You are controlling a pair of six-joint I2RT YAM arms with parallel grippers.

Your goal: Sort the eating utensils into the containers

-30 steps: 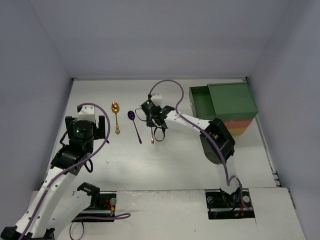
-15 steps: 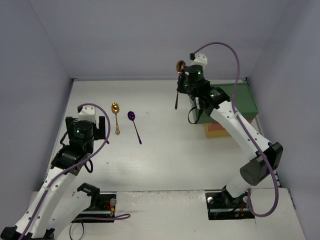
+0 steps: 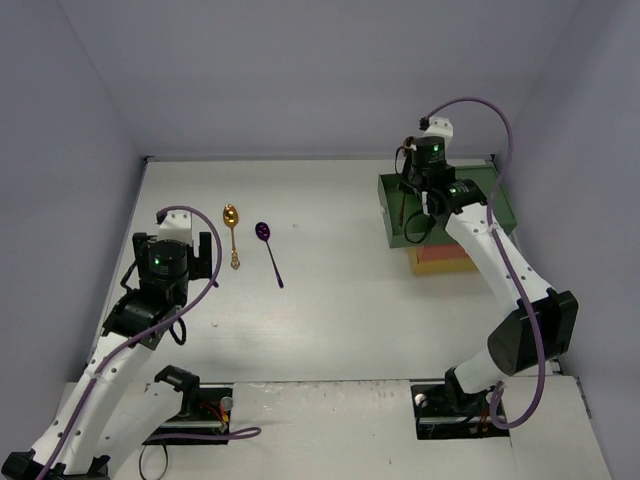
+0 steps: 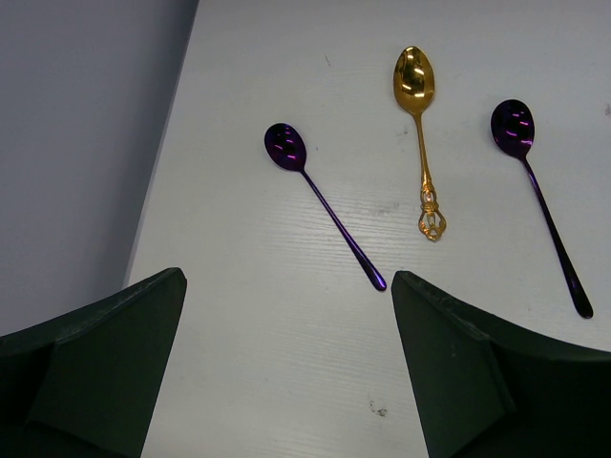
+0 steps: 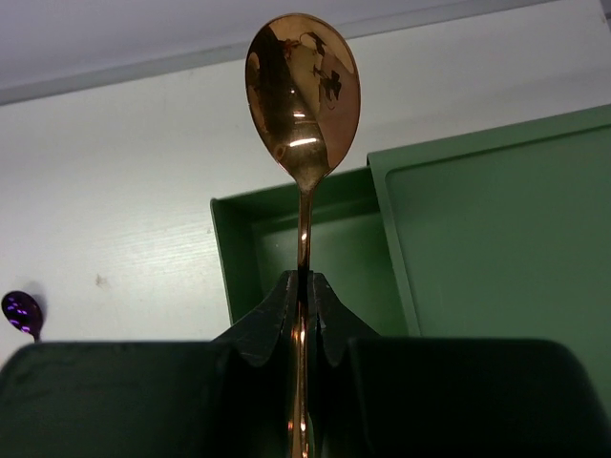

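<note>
- Nearest in, the left gripper (image 4: 286,282) hung high over the table (image 4: 277,382), fingers spread wide with nothing between them.
- Just beyond it, three spoons lay flat on the white top, all with their bowls toward the far wall. A purple spoon (image 4: 325,205) was on the left, a gold spoon (image 4: 421,143) in the middle and a second purple spoon (image 4: 540,202) on the right — none of them touching.
- From overhead only the gold one and one purple one showed; the left arm hid the other.
- Farther out, the right gripper (image 3: 407,186) had its fingers pressed together on the handle of a copper spoon (image 5: 303,86), which stood straight up from the pinch in the wrist view.
- That spoon hung over the open green drawer (image 3: 392,190), pulled out to the left of the stack of boxes (image 3: 470,200) — whether it touched the drawer, I could not tell.
- The stack stood at the far right: green on top, red-orange beneath, and a yellow edge at the bottom.
</note>
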